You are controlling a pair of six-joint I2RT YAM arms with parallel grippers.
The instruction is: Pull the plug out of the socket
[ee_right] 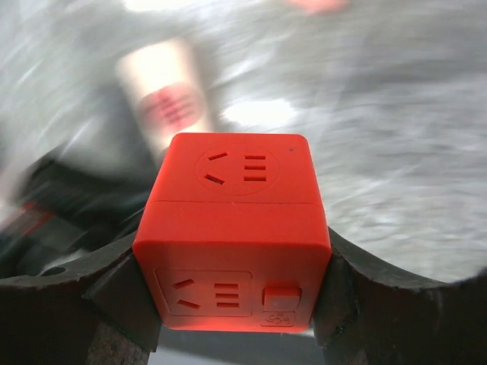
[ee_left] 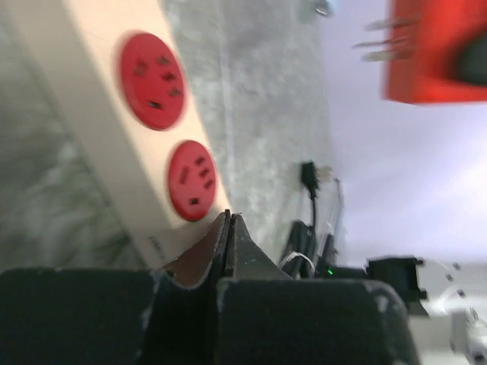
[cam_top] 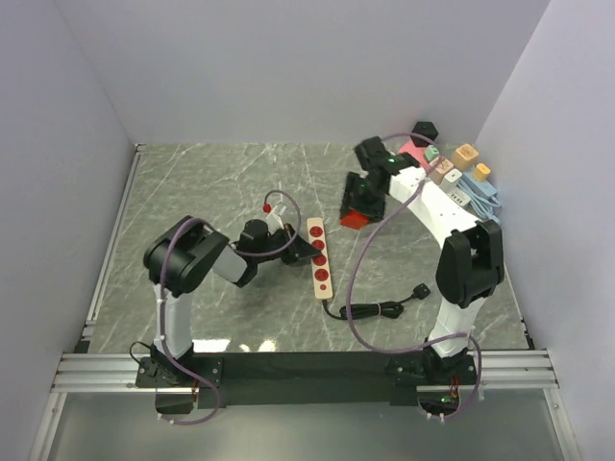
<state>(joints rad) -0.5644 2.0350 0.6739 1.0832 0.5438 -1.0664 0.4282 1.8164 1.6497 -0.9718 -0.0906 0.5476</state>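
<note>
Right end effector (ee_right: 232, 293) clamps the plug (ee_right: 236, 190), held clear of the strip (ee_left: 91, 114). Left end effector (ee_left: 228, 239), fingers together, likely braces the strip's edge.

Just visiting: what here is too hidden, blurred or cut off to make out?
Right wrist view: the red cube plug hides its prongs, and the power strip behind it is blurred.
Left wrist view: the plug is blurred and cut by the top edge, and the strip runs off the top-left corner.
Top view: the right pincer covers much of the plug, and the coloured blocks are too small to identify.
</note>
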